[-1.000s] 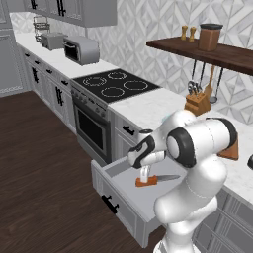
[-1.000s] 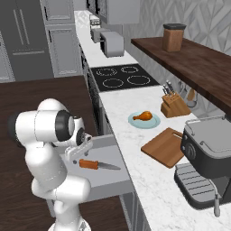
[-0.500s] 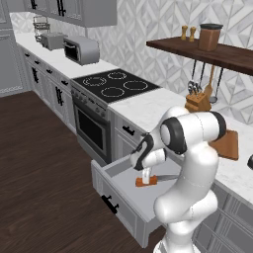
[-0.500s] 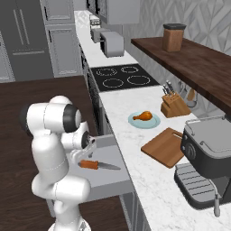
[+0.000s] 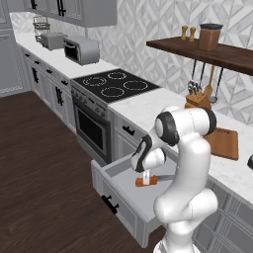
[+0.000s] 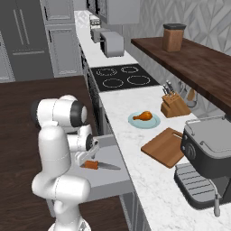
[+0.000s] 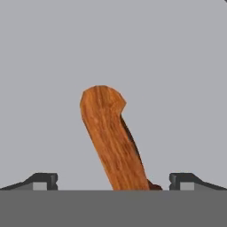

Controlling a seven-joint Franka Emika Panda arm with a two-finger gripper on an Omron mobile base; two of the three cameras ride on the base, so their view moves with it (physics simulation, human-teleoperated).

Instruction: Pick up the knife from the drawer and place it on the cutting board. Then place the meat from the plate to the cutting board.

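The knife (image 6: 97, 165) lies flat on the floor of the open grey drawer (image 6: 111, 181), orange-brown handle (image 7: 111, 139) toward my hand, grey blade pointing away. My gripper (image 7: 114, 181) is open, low inside the drawer (image 5: 123, 190), its two fingertips (image 7: 43, 181) straddling the handle with wide gaps on both sides. From the left base, the gripper (image 5: 147, 175) stands just over the knife (image 5: 147, 181). The reddish-brown cutting board (image 6: 166, 146) lies on the counter, nothing on it. The drumstick (image 6: 143, 116) rests on the pale blue-green plate (image 6: 153, 122) beyond the cutting board (image 5: 222, 143).
A dark coffee machine (image 6: 207, 153) stands right beside the board. A wooden knife block (image 6: 174, 106) sits against the wall past the plate. A wooden shelf (image 6: 194, 63) overhangs the counter. The stove (image 6: 122, 76) lies further along.
The hand has come down into the drawer onto the knife handle, and the arm's upper links have swung upright above it. The knife has not moved.
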